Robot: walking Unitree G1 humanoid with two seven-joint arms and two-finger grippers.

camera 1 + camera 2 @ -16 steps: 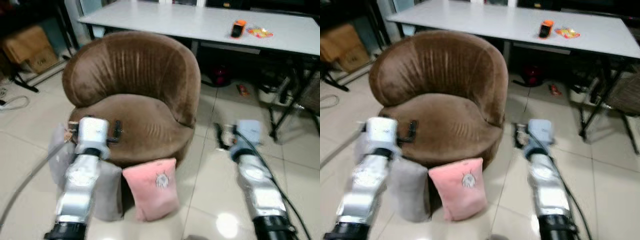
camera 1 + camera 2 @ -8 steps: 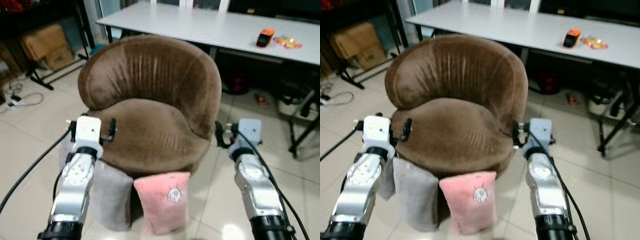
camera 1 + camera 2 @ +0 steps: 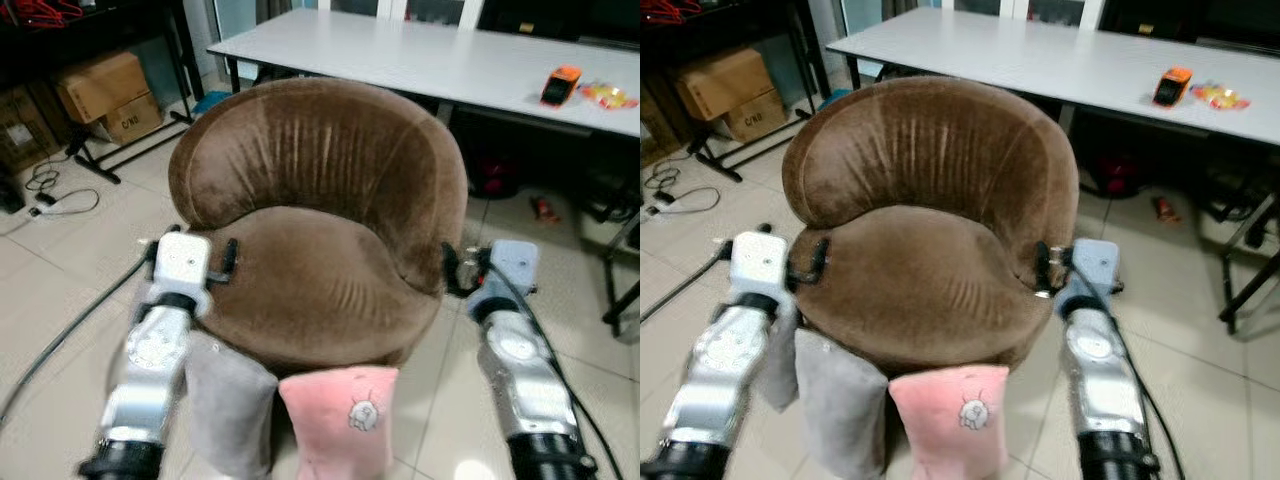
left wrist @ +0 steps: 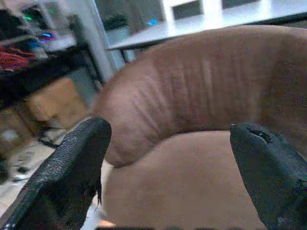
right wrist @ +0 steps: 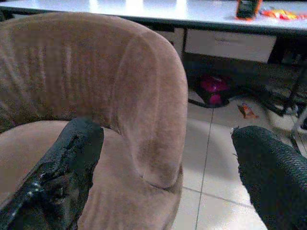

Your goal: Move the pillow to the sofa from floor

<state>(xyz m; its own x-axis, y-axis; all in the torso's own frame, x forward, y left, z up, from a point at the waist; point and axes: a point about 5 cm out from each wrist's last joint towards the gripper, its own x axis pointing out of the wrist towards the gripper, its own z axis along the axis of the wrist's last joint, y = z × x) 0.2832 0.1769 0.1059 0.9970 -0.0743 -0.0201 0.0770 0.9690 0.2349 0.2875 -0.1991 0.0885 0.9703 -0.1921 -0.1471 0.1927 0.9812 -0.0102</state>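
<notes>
The pink pillow [image 3: 338, 420], printed with a small cartoon figure, stands on the floor [image 3: 70, 265] against the brown sofa [image 3: 320, 220], below and between both hands. A grey pillow [image 3: 228, 405] leans beside it, beneath the left hand [image 4: 168, 163]. The left hand and right hand [image 5: 165, 167] flank the seat, fingers spread apart, holding nothing. The cardboard box [image 3: 105, 95] carries print too small to read.

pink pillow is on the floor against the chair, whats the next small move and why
Probably lower the right tool toward the pink pillow. Both tools are open and empty up beside the brown sofa chair seat, while the pillow stands on the floor below and between the arms.
</notes>
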